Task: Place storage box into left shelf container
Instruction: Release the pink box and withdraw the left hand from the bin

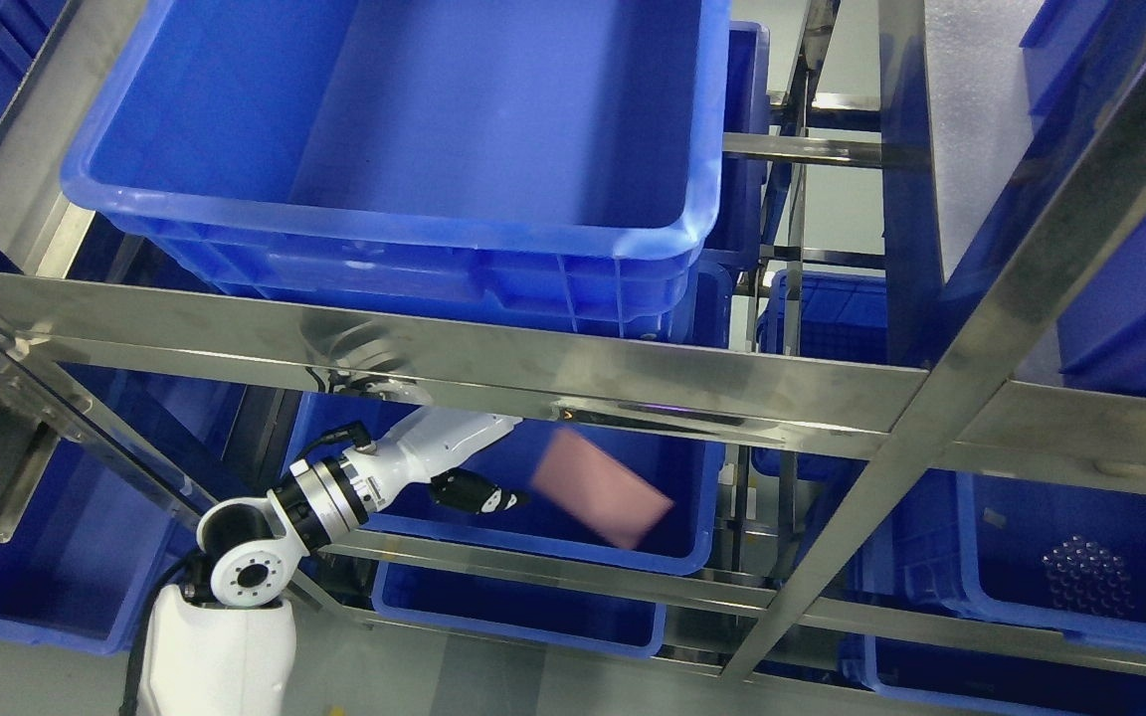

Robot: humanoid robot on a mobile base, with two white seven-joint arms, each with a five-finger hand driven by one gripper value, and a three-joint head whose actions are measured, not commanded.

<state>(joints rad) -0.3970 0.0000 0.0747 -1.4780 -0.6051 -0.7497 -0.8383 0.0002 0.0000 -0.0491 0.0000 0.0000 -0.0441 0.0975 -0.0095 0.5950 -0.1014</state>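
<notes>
A stainless steel shelf frame [553, 373] fills the view, its broad horizontal rail crossing the middle and a slanted upright post [1021, 298] running down on the right. Blue plastic bins sit on every level: a large empty one [404, 129] on top, others at the left edge [26, 557] and lower right [1060, 557]. Light glints off the polished metal. A strip of pale grey floor [493, 681] shows at the bottom, beneath the lowest rails.

Warehouse: steel racks [493, 363], blue bins [384, 214].
</notes>
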